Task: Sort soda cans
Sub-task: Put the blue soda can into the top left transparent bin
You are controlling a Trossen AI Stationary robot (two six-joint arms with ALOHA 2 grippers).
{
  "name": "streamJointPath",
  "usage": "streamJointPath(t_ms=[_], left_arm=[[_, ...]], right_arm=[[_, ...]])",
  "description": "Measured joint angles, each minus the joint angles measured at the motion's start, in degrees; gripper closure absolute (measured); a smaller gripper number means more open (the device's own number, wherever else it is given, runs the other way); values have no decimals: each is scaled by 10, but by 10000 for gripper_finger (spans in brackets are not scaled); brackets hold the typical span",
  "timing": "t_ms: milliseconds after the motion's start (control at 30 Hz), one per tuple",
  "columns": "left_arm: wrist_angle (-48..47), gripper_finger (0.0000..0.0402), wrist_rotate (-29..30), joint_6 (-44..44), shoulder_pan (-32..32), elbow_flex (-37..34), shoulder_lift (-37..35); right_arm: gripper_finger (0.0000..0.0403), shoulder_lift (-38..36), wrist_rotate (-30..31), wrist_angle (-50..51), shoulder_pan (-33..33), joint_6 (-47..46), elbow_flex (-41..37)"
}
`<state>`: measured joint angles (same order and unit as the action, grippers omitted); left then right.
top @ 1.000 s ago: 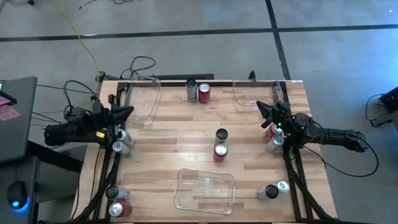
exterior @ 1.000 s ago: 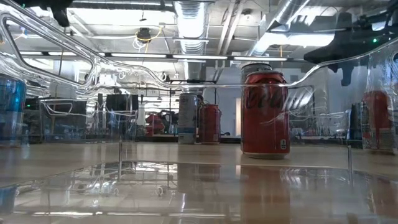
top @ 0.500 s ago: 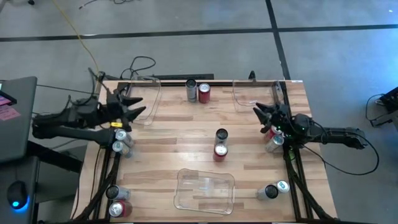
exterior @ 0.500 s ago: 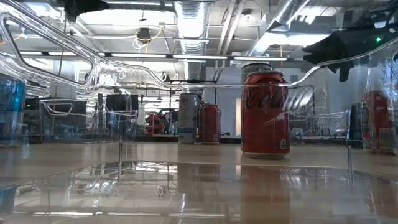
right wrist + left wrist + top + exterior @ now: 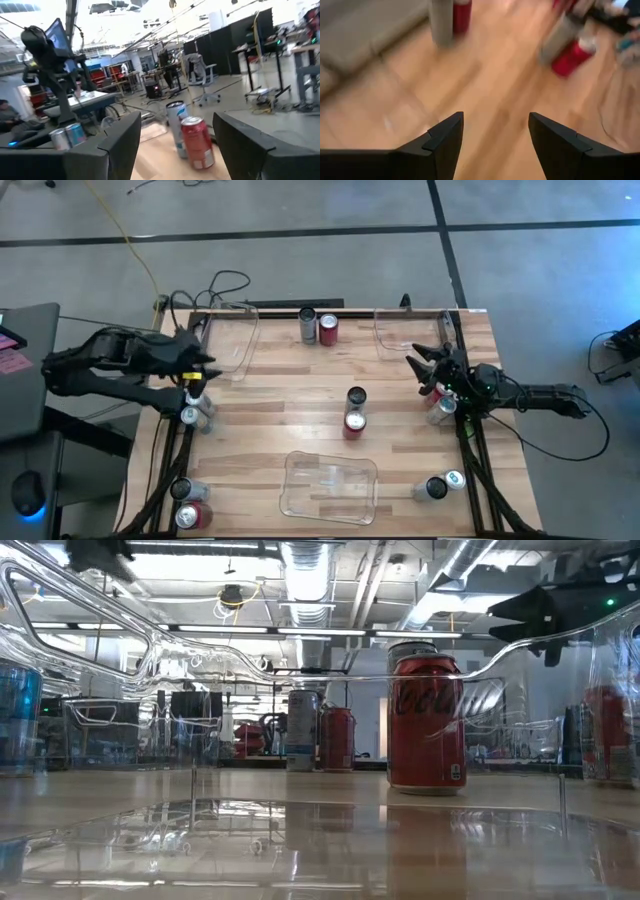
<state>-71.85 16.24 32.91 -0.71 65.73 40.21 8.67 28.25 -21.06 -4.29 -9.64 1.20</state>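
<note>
Soda cans stand upright in pairs on the wooden table. A dark can [image 5: 356,397] and a red can [image 5: 354,421] are at the centre, a grey can [image 5: 307,325] and a red can [image 5: 328,328] at the far edge. My left gripper [image 5: 208,363] hovers open above the left edge, tipped down, over two silver-blue cans [image 5: 192,406]. In its wrist view the left gripper [image 5: 495,135] has only bare wood between its fingers. My right gripper [image 5: 413,360] is open near the right edge, beside a red can [image 5: 437,388] and a silver can [image 5: 441,406], pointing level at the far pair [image 5: 187,135].
Three clear plastic bins stand on the table: far left [image 5: 238,340], far right [image 5: 398,332] and near centre [image 5: 330,485]. More cans stand in the near-left corner [image 5: 188,502] and the near-right corner [image 5: 443,484]. Bare wood lies between the centre pair and each side.
My left gripper has come down above the table's left edge and tipped from level to slanting down, and it has opened. My right gripper has stayed in place and opened. No can has moved.
</note>
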Motion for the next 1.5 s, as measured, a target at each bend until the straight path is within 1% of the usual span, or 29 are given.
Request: streamJointPath(t_ms=[100,200,433,567,633,800,1067,1400,1500], left_arm=[[-73,180,-33,60,0,0,10],[-122,180,-37,87,0,0,18],[-133,179,-36,83,0,-13,33],[-169,179,-38,114,0,-27,51],[-184,179,-42,113,0,-35,62],[-182,179,-45,105,0,-64,87],[-183,179,-71,98,0,-106,109],[-182,179,-68,84,0,-108,115],[-182,179,-52,67,0,-108,115]], right_arm=[[132,0,0,6,11,-9,-4],[132,0,0,8,20,-9,-4],[132,0,-2,29,53,10,-4],[132,0,-2,34,71,11,-4],[132,0,-3,37,79,11,-4],[132,0,-3,38,90,11,-4],[132,0,-3,38,90,11,-4],[132,0,-1,40,90,11,-4],[132,0,0,43,90,11,-4]])
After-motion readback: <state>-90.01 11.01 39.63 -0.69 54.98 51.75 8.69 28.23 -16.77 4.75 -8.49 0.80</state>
